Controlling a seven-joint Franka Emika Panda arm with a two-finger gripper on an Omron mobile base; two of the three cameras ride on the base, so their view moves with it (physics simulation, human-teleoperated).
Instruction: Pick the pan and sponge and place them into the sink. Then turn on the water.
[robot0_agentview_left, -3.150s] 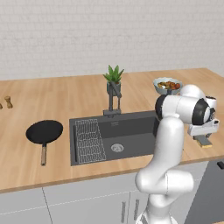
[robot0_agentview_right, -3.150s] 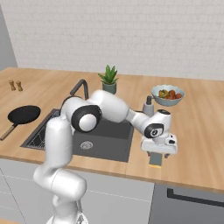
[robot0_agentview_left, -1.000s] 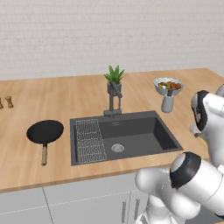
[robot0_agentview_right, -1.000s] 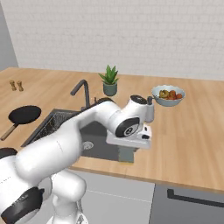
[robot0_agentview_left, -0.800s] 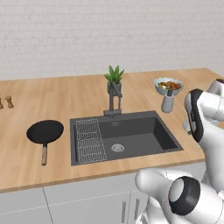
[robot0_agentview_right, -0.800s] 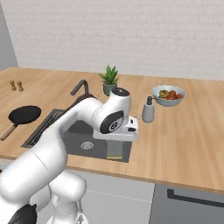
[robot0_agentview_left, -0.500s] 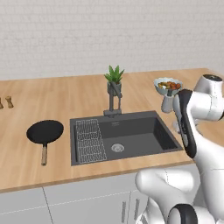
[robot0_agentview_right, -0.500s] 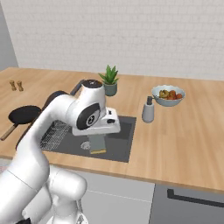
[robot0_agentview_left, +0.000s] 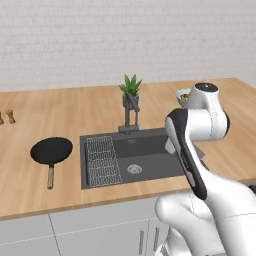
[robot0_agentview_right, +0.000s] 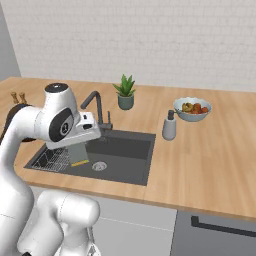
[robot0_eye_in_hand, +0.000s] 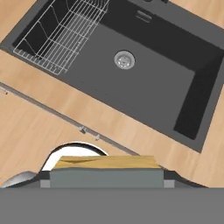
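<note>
Dark grey sink (robot0_agentview_right: 131, 159) has just the wire rack (robot0_agentview_left: 102, 160) in it. Sponge (robot0_agentview_right: 78, 154) is held clamped in the gripper (robot0_agentview_right: 80, 156) above the basin

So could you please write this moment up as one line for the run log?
gripper: shut on sponge, above sink | pan: on counter left of sink | faucet: no water running

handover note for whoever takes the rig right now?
Tool: shut on the sponge, held over the sink.
Pan: on the counter left of the sink, handle toward the front edge, untouched.
Sink: basin bare apart from the wire rack; no water at the faucet.
Done: sponge picked.
Left: drop sponge in the sink, move pan in, turn on water.
</note>
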